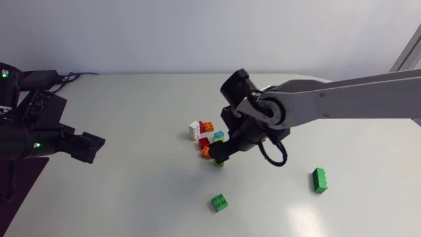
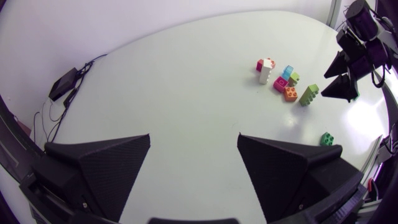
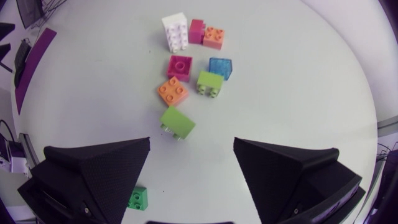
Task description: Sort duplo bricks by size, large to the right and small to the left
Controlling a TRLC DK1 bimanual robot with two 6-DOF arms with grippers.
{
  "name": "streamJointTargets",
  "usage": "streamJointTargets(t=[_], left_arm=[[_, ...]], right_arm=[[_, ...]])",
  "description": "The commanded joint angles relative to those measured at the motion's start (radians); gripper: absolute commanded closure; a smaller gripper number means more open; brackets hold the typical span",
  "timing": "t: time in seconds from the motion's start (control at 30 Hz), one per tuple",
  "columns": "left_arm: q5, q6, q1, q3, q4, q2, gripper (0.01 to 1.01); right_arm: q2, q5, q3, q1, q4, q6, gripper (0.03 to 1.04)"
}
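A cluster of small and large duplo bricks (image 1: 207, 135) lies mid-table: white (image 3: 175, 32), magenta (image 3: 179, 66), orange (image 3: 172, 91), blue (image 3: 220, 68) and lime (image 3: 209, 83) ones. My right gripper (image 3: 192, 146) stands open just over a tilted lime brick (image 3: 177, 122), which lies on the table ahead of its fingers, untouched. A small green brick (image 1: 220, 202) sits alone nearer the front. A long green brick (image 1: 320, 180) lies to the right. At the far left my left gripper (image 1: 99, 146) is open and holds nothing.
A black box with cables (image 2: 64, 84) lies at the table's back left corner. Bare tabletop (image 1: 145, 184) stretches between my left gripper and the brick cluster.
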Motion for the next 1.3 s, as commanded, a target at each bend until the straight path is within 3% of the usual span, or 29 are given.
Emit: streamJointTargets(t=[0.0,0.47,0.67,0.83,1.1,1.27], left_arm=[[0.002,0.007,0.011,-0.031,0.000,-0.006,0.052],[0.002,0.018,0.006,-0.041,0.011,-0.002,0.052],[0.002,0.021,0.006,-0.045,0.011,-0.002,0.052],[0.002,0.030,0.011,-0.046,0.011,-0.003,0.052],[0.002,0.030,0.008,-0.058,0.020,-0.003,0.052],[0.002,0.026,-0.003,-0.057,0.025,-0.003,0.052]], right_arm=[[0.050,0.001,-0.027,0.030,-0.005,-0.001,0.10],[0.217,0.050,0.108,0.052,0.016,-0.071,0.16],[0.277,0.049,0.214,0.033,-0.031,-0.097,0.18],[0.263,0.053,0.185,0.027,-0.028,-0.091,0.59],[0.155,0.013,0.054,-0.030,0.006,-0.091,1.01],[0.062,-0.013,-0.006,-0.125,-0.010,-0.111,1.02]])
